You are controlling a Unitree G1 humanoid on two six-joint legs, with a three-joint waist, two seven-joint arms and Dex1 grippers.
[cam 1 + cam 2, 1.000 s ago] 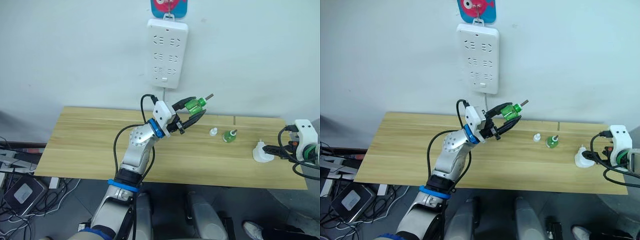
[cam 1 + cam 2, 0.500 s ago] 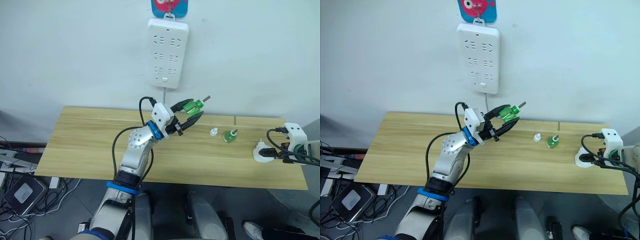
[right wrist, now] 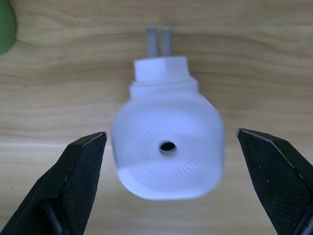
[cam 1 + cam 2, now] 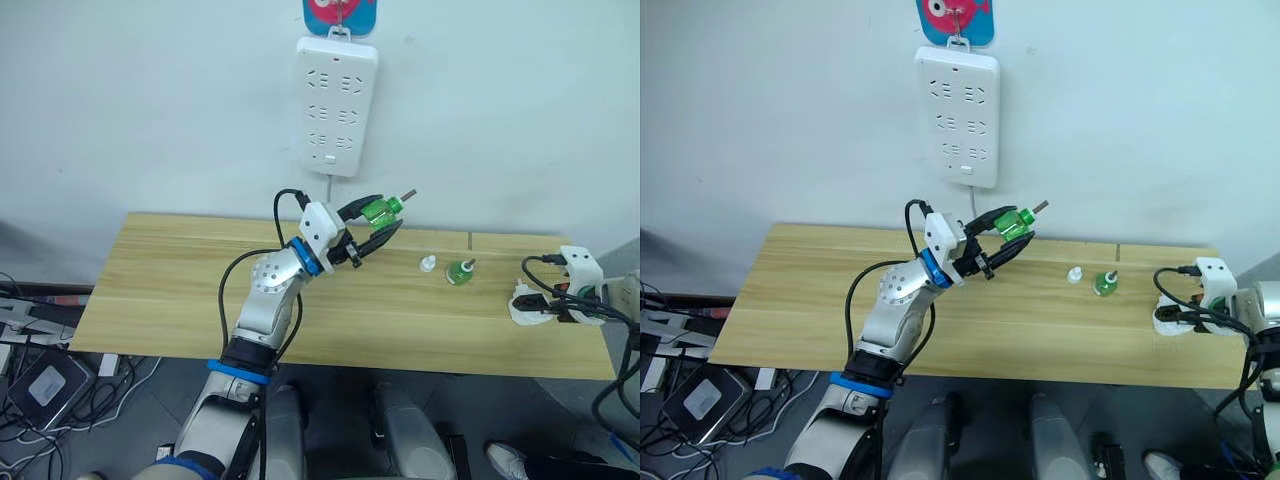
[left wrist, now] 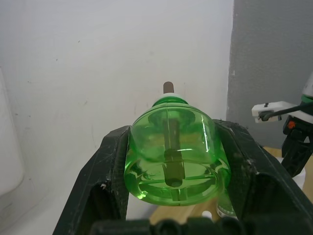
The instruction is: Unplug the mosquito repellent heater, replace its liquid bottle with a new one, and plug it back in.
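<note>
Gripping a green bottle [image 4: 378,209] above the tabletop [image 4: 160,290], the left gripper [image 4: 372,222] stays raised; the right gripper's [image 3: 168,147] jaws spread around the heater [image 3: 167,147].

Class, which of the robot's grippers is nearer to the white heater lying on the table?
Right. The right gripper has its open fingers either side of the heater; the left gripper holds a green bottle far across the table.

Looks like a robot test room or lab corner rather than a home. A bare wooden table [image 4: 180,290] stands against a plain white wall, with a white power strip [image 4: 335,105] hung from a hook. Loose cables and electronic boxes [image 4: 45,385] lie on the grey floor beside it.
</note>
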